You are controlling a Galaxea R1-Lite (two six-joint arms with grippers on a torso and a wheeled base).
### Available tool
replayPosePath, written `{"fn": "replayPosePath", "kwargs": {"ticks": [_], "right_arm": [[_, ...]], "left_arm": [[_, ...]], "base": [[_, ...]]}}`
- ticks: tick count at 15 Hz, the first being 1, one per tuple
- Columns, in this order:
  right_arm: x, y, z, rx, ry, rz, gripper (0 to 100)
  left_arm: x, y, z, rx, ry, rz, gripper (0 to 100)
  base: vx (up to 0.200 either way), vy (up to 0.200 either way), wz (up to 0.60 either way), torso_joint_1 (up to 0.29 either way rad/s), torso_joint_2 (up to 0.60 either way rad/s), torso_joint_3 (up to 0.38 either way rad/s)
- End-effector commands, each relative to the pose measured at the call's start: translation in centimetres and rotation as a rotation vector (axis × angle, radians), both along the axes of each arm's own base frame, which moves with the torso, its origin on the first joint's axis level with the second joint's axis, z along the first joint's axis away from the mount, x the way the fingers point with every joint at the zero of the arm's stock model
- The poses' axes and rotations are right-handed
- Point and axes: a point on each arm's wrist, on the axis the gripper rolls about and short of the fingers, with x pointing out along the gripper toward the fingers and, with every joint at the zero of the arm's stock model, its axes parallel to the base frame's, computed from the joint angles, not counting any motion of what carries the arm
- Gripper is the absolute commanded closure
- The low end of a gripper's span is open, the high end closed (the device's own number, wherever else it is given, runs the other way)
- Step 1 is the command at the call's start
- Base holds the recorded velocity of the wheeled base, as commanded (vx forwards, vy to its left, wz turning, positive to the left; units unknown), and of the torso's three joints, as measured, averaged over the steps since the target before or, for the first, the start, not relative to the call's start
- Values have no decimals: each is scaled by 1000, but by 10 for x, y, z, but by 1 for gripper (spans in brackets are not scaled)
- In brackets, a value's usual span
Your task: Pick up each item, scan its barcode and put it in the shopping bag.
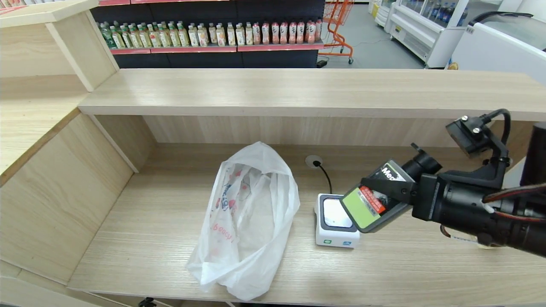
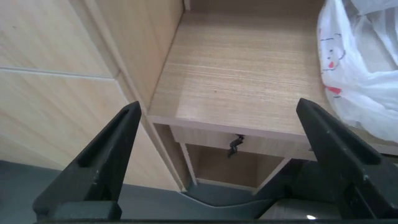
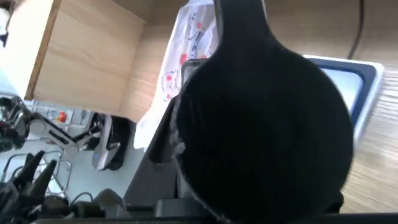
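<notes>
A dark grey pack with a green face and a red label (image 1: 370, 204) is held tilted just above the right side of the white barcode scanner (image 1: 335, 232), green face turned up, away from the scanner's window. My right gripper (image 1: 381, 197) is shut on the pack, coming in from the right. In the right wrist view the pack's dark bulk (image 3: 267, 124) hides most of the scanner (image 3: 368, 81). The white plastic shopping bag (image 1: 249, 221) lies on the counter left of the scanner, mouth toward the back. My left gripper (image 2: 217, 155) is open above the level of the counter's front left edge, holding nothing.
A black cable runs from the scanner to a round grommet hole (image 1: 314, 161) at the back. A raised wooden ledge (image 1: 298, 91) spans the rear, and a wooden side panel (image 1: 64, 192) walls off the left. Bare counter (image 1: 149, 238) lies left of the bag.
</notes>
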Motion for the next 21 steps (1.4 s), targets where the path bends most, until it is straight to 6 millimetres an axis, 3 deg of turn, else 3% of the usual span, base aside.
{"fn": "replayPosePath", "kwargs": {"ticks": [1, 5, 8, 11, 13, 17, 21], "right_arm": [[18, 11, -7, -19, 34, -17, 100], [55, 36, -36, -66, 142, -81, 100], [61, 55, -61, -148, 183, -108, 100], [63, 75, -68, -196, 160, -69, 100], [77, 91, -65, -187, 127, -55, 100], [79, 96, -63, -186, 58, 94, 100], [101, 88, -89, -349, -30, 204, 100]], "left_arm": [[0, 0, 0, 0, 0, 1, 0], [0, 0, 0, -2, -1, 1, 0], [0, 0, 0, -2, -1, 1, 0], [0, 0, 0, -2, -1, 1, 0], [0, 0, 0, -2, -1, 1, 0], [0, 0, 0, -2, -1, 1, 0], [0, 0, 0, -2, -1, 1, 0]], "base": [[0, 200, 0, 17, 7, 2], [0, 0, 0, 0, 0, 0], [0, 0, 0, 0, 0, 0], [0, 0, 0, 0, 0, 0], [0, 0, 0, 0, 0, 0], [0, 0, 0, 0, 0, 0], [0, 0, 0, 0, 0, 0]]}}
